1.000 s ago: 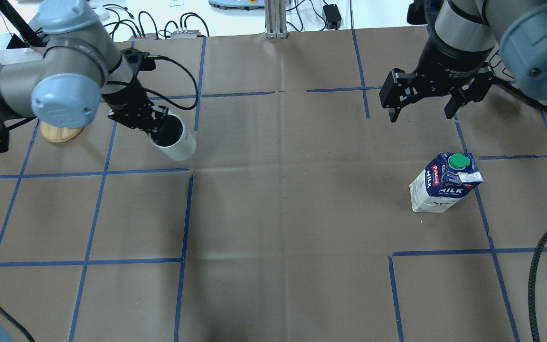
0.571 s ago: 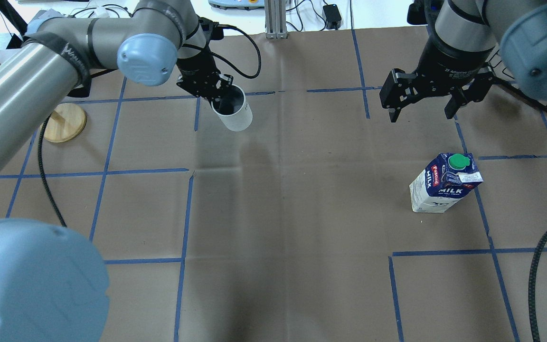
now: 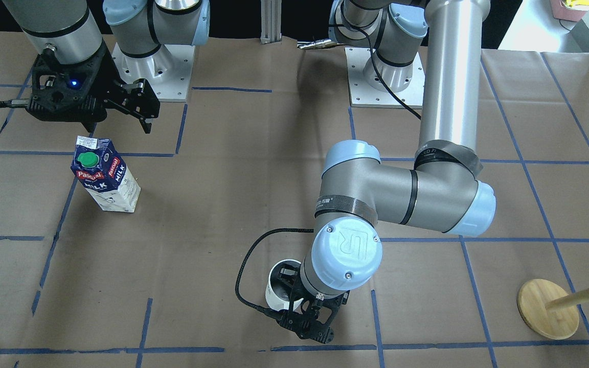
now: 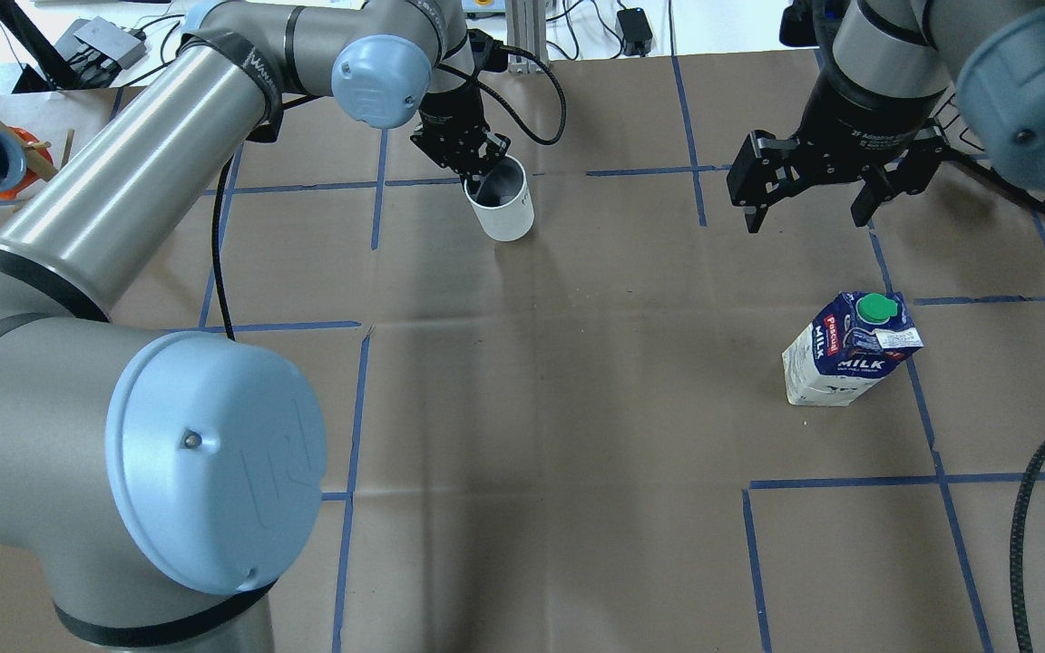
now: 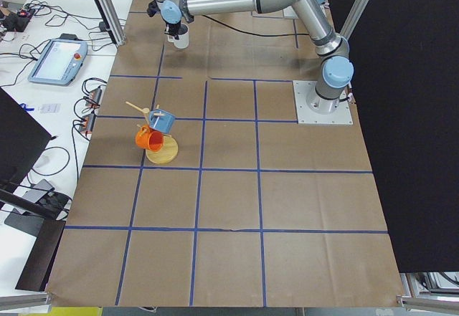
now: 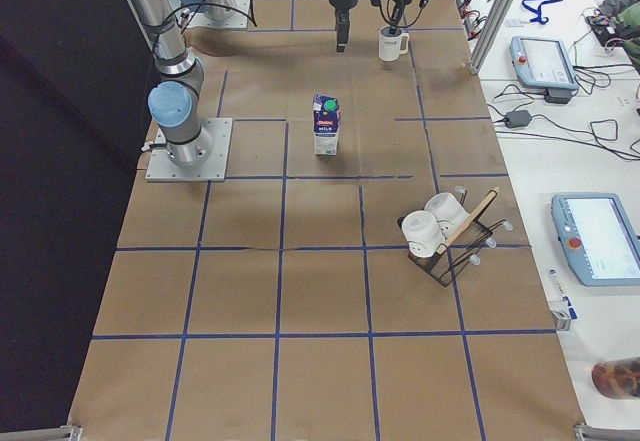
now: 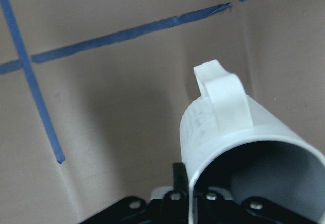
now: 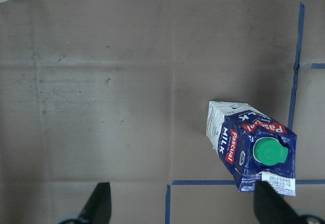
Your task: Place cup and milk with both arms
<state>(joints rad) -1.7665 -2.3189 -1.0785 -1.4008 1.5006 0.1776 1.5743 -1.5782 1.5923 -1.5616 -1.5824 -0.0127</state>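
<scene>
Overhead exterior shows the brown paper-covered table [image 4: 577, 435], gridded with blue tape [image 4: 355, 399]. The left arm [image 4: 123, 172] stretches across it toward the far middle, and the right arm [image 4: 885, 63] hangs over the far right part. The right gripper [image 4: 804, 218] points down with its jaws spread wide and nothing between them. It is above the table, beyond the milk [image 4: 849, 349] and apart from it. The milk stands upright on the table beside a tape line. The cup [image 4: 504, 207] is mouth up by a far tape line, well apart from the milk. The left gripper [image 4: 479, 181] is clamped on the cup's rim, one finger inside and one outside. Whether the cup's base touches the table I cannot tell.
</scene>
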